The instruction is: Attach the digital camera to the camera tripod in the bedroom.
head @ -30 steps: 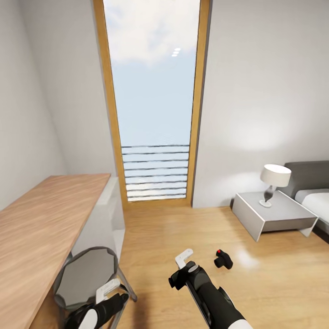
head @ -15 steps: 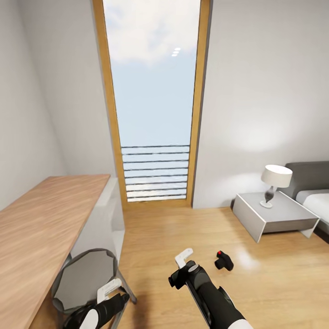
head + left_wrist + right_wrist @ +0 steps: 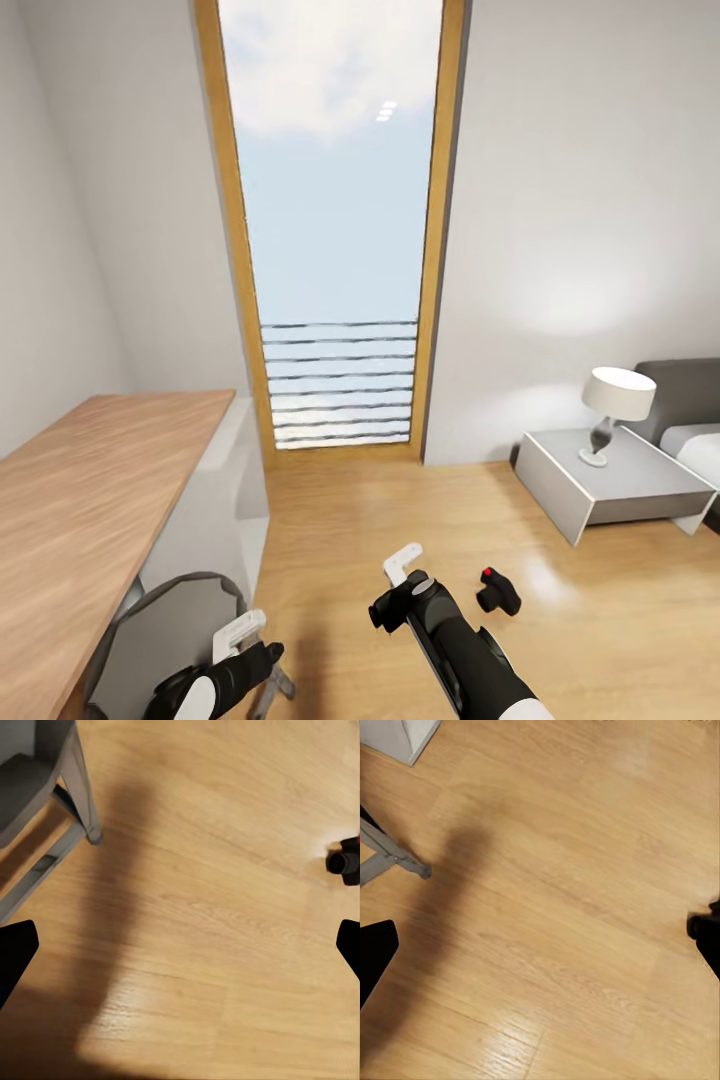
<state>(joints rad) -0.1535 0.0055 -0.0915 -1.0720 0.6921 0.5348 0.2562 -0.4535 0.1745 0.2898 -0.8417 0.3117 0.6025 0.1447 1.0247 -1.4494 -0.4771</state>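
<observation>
Rolling forward, the robot has brought the desk [image 3: 90, 480] and the grey chair [image 3: 165, 625] closer at the left of the head view since a second ago, while the nightstand [image 3: 610, 490] and lamp [image 3: 615, 400] have slid toward the right edge. That shift is the camera's, not the furniture's. The camera [image 3: 497, 590] lies on the wooden floor [image 3: 350, 520], just right of the right gripper [image 3: 403, 565], apart from it and not yet grasped. Both arms hang low with nothing in them; the right gripper's white fingers look parted, and so do the left gripper's [image 3: 240, 633], whose dark tips sit at opposite edges of its wrist view. No tripod stands among what I can see. My guess is the pickup comes next, with the right arm nearest.
</observation>
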